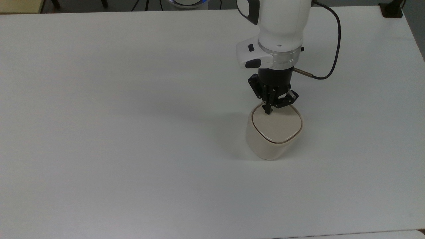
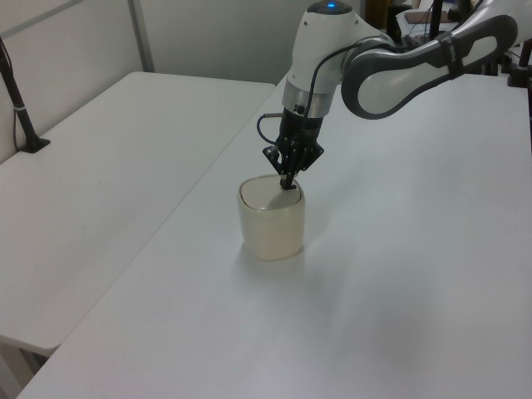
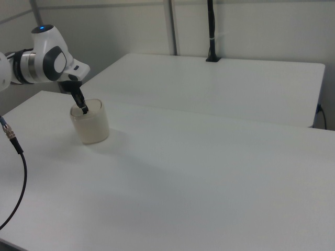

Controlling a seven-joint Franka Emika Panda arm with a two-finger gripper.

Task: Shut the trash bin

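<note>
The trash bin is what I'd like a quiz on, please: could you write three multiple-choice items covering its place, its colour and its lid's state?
1. In the top view, where does the trash bin stand on the table?
A. right of centre
B. far left edge
C. top left corner

2. What colour is the trash bin?
A. black
B. cream
C. blue

3. How is the lid now?
A. standing upright
B. lying beside the bin
C. down flat on the rim

Answers:
1 A, since the bin sits right of the table's middle in the top view.
2 B, as body and lid are both pale beige.
3 C, because the lid lies level in the rim with the gripper tip pressing near its edge.
</note>
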